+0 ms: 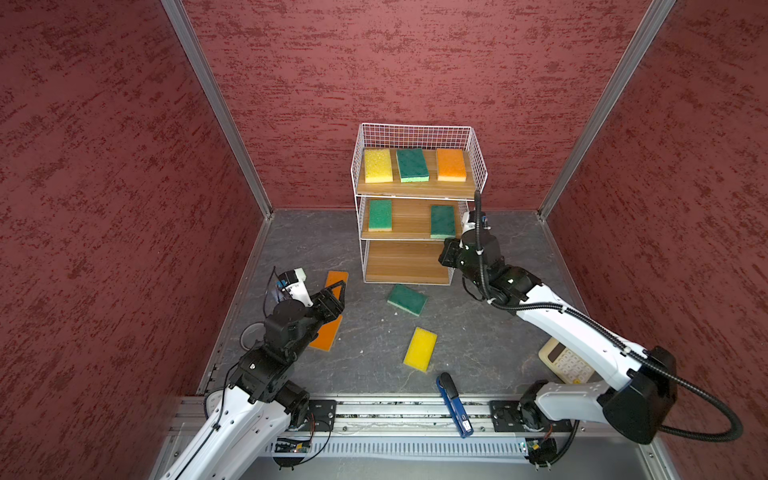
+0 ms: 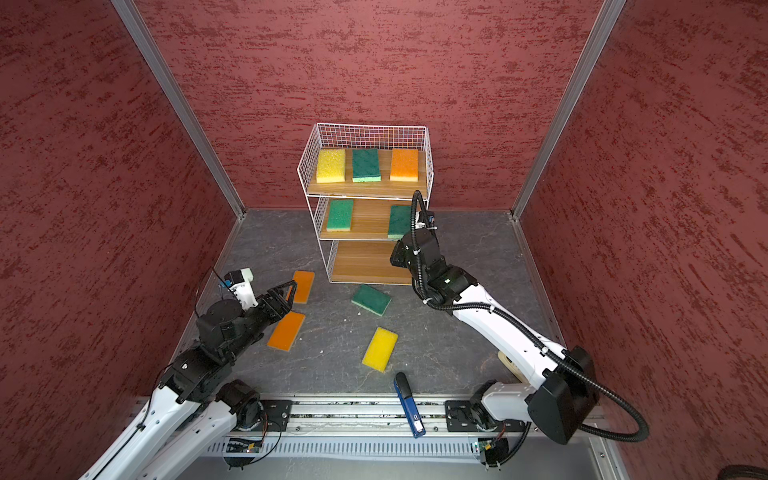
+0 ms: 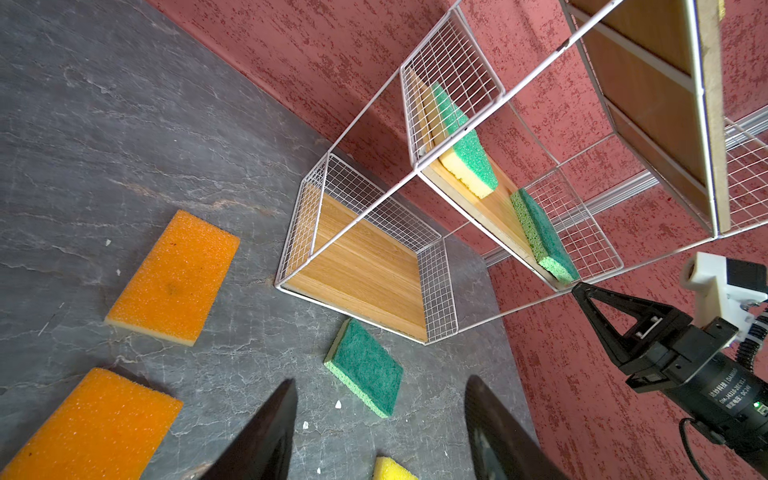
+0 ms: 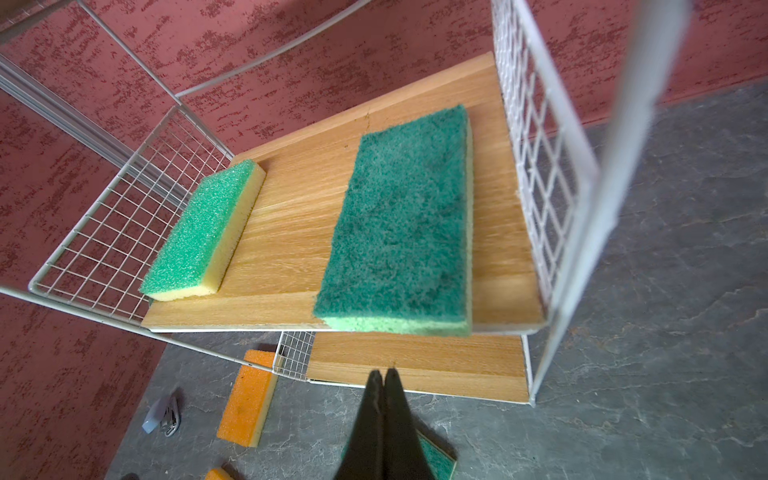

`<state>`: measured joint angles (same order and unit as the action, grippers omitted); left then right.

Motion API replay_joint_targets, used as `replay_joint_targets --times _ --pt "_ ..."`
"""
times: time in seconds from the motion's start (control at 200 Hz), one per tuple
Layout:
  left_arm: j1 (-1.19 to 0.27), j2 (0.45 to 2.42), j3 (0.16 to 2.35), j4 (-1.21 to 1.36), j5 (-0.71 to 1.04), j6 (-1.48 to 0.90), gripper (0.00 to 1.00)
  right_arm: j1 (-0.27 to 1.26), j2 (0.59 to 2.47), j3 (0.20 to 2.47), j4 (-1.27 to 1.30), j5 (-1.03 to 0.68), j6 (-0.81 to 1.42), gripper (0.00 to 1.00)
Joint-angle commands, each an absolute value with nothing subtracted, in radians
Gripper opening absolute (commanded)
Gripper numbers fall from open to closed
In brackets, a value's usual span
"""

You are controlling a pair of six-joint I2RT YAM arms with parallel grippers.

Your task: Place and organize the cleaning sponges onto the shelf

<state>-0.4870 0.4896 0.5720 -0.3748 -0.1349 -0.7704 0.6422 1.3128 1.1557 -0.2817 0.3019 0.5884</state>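
- The three-tier white wire-grid shelf with light wooden boards [image 1: 415, 133] stands against the back wall. Its top tier holds a yellow, a dark green and an orange sponge, its middle tier two green ones, and its bottom tier is bare
- Four flat rectangular foam sponges lie on the grey stone-look floor [image 1: 311, 249]: the far orange sponge [image 2: 302, 286], the near orange sponge [image 2: 286, 330], a dark green scouring sponge [image 1: 407, 299] just in front of the shelf, and a yellow sponge [image 1: 420, 348] nearer the rail
- The left gripper [image 2: 292, 296] hangs over the gap between the two orange sponges, its fingers spread and empty
- The right gripper [image 4: 384, 374] has its fingers pressed together on nothing, just in front of the middle tier's right end
- Which sponge the step in hand is meant for I cannot tell
- To do it well: come square to the sponge, go lightly because foam squashes, and keep the two arms clear of each other
- The shelved dark green sponge [image 4: 399, 224] overhangs its board's front edge
- In the left wrist view, a label on the right arm's black motor housing [image 3: 723, 395] seems to read "DAMIAO" and "DM-J4310-2EC"; any other writing is too small to read
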Motion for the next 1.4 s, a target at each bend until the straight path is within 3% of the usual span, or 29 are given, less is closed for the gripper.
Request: replay_joint_targets --times 0.0,1.393 --pt "-0.481 0.481 0.563 -0.375 -0.133 -0.767 0.65 0.637 1.322 1.184 -0.26 0.314 0.596 0.0" --pt "-0.466 0.486 0.579 -0.397 -0.149 -0.742 0.65 0.635 1.443 1.229 -0.146 0.434 0.558 0.0"
